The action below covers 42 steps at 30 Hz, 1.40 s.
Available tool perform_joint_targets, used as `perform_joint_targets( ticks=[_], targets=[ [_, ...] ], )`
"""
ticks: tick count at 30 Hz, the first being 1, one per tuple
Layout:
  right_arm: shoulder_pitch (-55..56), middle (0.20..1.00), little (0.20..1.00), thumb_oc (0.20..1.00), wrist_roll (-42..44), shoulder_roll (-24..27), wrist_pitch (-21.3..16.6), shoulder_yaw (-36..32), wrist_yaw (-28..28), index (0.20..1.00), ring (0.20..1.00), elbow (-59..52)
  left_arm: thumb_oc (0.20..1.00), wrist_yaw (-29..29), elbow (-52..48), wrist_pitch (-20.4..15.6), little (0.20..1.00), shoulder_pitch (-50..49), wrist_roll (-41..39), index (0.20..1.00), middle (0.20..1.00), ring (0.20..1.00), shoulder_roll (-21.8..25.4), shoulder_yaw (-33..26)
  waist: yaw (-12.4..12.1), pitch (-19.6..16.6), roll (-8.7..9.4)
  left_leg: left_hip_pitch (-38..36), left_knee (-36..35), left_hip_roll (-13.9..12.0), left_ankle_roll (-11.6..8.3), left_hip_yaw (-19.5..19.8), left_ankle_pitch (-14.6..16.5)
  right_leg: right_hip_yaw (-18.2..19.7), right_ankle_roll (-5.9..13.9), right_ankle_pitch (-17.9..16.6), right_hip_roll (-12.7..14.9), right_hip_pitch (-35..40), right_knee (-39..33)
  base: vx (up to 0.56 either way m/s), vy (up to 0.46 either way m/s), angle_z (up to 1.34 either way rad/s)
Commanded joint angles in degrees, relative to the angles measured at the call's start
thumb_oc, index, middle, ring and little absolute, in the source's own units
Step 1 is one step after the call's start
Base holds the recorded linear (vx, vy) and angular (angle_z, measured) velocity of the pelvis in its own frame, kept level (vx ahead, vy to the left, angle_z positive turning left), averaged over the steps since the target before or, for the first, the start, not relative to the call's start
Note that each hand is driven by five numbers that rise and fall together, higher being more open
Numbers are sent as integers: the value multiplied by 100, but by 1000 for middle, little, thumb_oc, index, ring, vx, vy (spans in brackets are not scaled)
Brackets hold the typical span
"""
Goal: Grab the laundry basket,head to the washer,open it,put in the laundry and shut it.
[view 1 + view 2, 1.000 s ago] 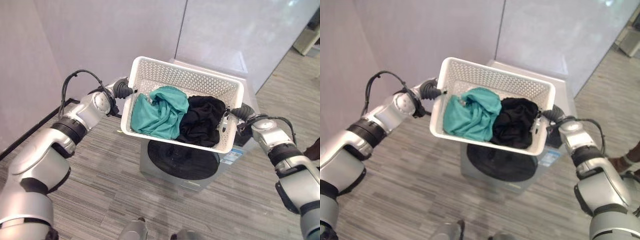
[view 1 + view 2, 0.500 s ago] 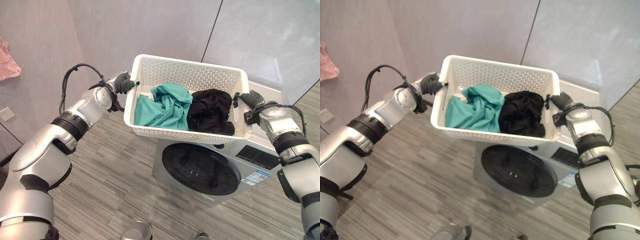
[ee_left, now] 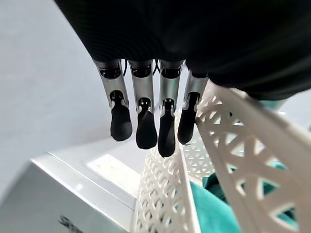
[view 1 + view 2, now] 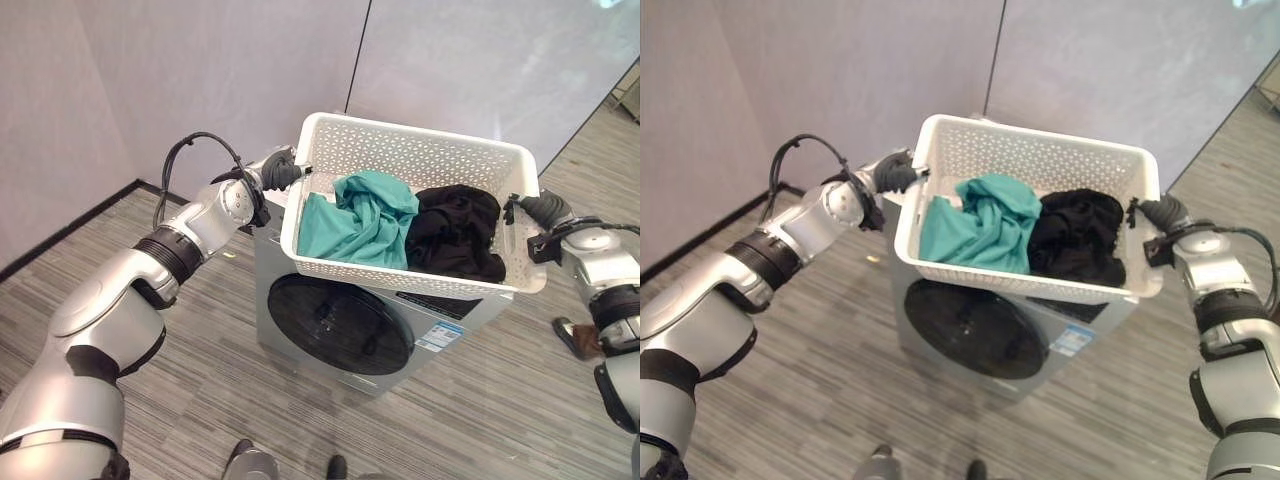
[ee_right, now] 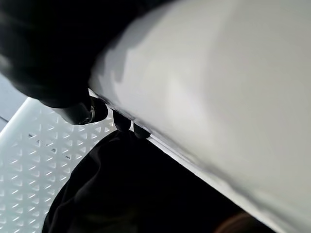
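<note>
Laundry basket [image 4: 420, 165] is held up over the washer [image 4: 340, 330], a hand on each end to keep it level. Left eye view: left hand [image 4: 278, 172] at nine o'clock, right hand [image 4: 538, 208] at three. Left wrist view: fingers [image 3: 146, 127] extended beside the rim. Right wrist view: fingers [image 5: 121, 121] hooked over the rim above the black garment [image 5: 136, 189].

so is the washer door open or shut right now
Shut. The dark round door sits flush in the washer front, below the laundry basket that holds the clothes.
</note>
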State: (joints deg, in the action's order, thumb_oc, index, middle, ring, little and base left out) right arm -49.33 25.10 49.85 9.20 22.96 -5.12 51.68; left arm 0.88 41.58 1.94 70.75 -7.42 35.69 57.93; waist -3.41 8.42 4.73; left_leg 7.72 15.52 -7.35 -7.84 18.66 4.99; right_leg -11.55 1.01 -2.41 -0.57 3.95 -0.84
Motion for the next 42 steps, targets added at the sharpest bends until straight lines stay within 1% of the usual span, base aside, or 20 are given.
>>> perform_joint_targets(
  ticks=[1,3,5,8,10,11,12,13,14,15,17,19,21,22,24,25,28,33,37,42],
  targets=[
    [-67,200,200,200,126,207,-98,94,465,200,200,263,200,218,502,-73,200,1144,237,200,200,200,580,-97,-306,322,-217,417,40,38,542,-998,-922,135,300,658,465,451,114,73,-79,3],
    [-49,200,200,200,76,186,-88,114,457,200,200,222,200,215,508,-66,200,1185,234,200,200,200,589,-78,-358,312,-216,491,-170,130,526,-1092,-943,139,308,684,469,494,69,124,2,28],
    [-78,200,200,200,7,126,-115,169,463,200,200,184,200,197,590,-73,200,1161,251,200,200,200,593,-62,-447,303,-272,775,-568,405,483,-1127,-1057,135,301,767,422,579,56,205,47,18],
    [-284,200,200,200,-110,-82,-159,393,463,200,200,182,200,161,643,-64,200,1126,284,200,200,200,607,-54,-626,301,-347,1084,-918,771,439,-1019,-1118,214,268,997,306,743,86,274,66,-25],
    [-412,200,200,200,-219,-335,-121,563,393,200,200,175,200,159,702,-58,200,1204,321,200,200,200,667,34,-733,131,-360,826,-992,818,526,-819,-1149,324,311,1198,292,785,290,407,152,-46],
    [-495,200,200,200,-360,-582,-121,699,327,200,200,203,200,148,828,-20,200,1299,362,200,200,200,668,137,-867,-19,-306,684,-766,969,648,-639,-1134,401,401,1311,388,823,903,386,156,-17],
    [-498,200,200,200,-362,-590,-124,697,326,200,200,209,200,148,832,-22,200,1302,360,200,200,200,670,143,-877,-13,-293,684,-749,978,655,-656,-1119,415,409,1340,405,806,949,384,172,-39],
    [-467,200,200,200,-390,-681,-78,700,293,200,200,219,200,157,911,12,200,1316,341,200,200,200,694,161,-893,-19,-269,510,-658,1001,767,-646,-1015,499,484,1287,459,627,1577,211,123,-66],
    [-509,200,200,200,-432,-763,-51,728,283,200,200,190,200,183,958,19,200,1323,377,200,200,200,681,152,-874,66,-266,349,-516,1013,899,-650,-887,642,572,1037,520,327,2498,280,207,-62],
    [-514,200,200,200,-462,-828,-45,643,297,200,200,82,200,213,963,74,200,1241,391,200,200,200,691,22,-746,203,-362,114,-423,974,1049,-636,-747,772,701,489,632,-220,3544,221,176,-28],
    [-524,200,200,200,-464,-859,-37,598,305,200,200,61,200,226,966,100,200,1196,395,200,200,200,705,-38,-720,208,-395,5,-457,970,1111,-636,-679,755,699,495,750,-382,3642,132,61,19],
    [-531,200,200,200,-454,-867,-32,607,309,200,200,74,200,222,940,100,200,1149,389,200,200,200,690,-67,-693,160,-404,-207,-626,941,1101,-586,-624,559,620,695,928,-394,2901,202,-37,50],
    [-583,200,200,200,-434,-869,-15,626,299,200,200,168,200,209,918,74,200,1069,368,200,200,200,669,-70,-670,130,-456,-285,-709,862,1055,-542,-578,477,619,695,1119,-401,2344,218,-110,17],
    [-631,200,200,200,-390,-853,8,594,295,200,200,295,200,244,953,33,200,982,376,200,200,200,635,-109,-629,103,-490,-412,-817,808,992,-462,-526,533,679,428,1302,-419,1660,181,-130,5],
    [-636,200,200,200,-379,-821,12,573,300,200,200,345,200,265,965,16,200,953,373,200,200,200,644,-143,-603,107,-476,-530,-894,800,967,-476,-506,625,761,170,1328,-398,1400,140,-122,14],
    [-636,200,200,200,-378,-822,12,574,299,200,200,347,200,266,965,15,200,952,373,200,200,200,645,-143,-604,111,-478,-541,-901,798,968,-478,-507,624,762,161,1325,-382,1381,119,-141,15],
    [-619,200,200,200,-352,-784,50,616,273,200,200,442,200,313,980,-6,200,932,342,200,200,200,568,-152,-665,5,-335,-591,-905,767,850,-478,-424,477,801,303,1248,14,830,109,-170,9],
    [-587,200,200,200,-291,-750,26,629,301,200,200,529,200,369,1010,-6,200,804,331,200,200,200,514,-227,-696,-43,-311,-627,-863,580,690,-405,-381,302,740,479,1034,188,679,36,-204,1],
    [-482,200,200,200,-218,-685,5,601,337,200,200,558,200,354,997,0,200,814,245,200,200,200,548,-235,-700,-33,-256,-587,-943,269,480,-274,-567,81,569,734,739,265,635,-21,-202,0],
    [-296,200,200,200,-171,-423,-27,441,380,200,200,521,200,346,969,4,200,921,226,200,200,200,611,-203,-629,4,-219,-465,-938,29,348,-222,-718,-41,424,821,502,325,510,-44,-203,13]
  ],
)
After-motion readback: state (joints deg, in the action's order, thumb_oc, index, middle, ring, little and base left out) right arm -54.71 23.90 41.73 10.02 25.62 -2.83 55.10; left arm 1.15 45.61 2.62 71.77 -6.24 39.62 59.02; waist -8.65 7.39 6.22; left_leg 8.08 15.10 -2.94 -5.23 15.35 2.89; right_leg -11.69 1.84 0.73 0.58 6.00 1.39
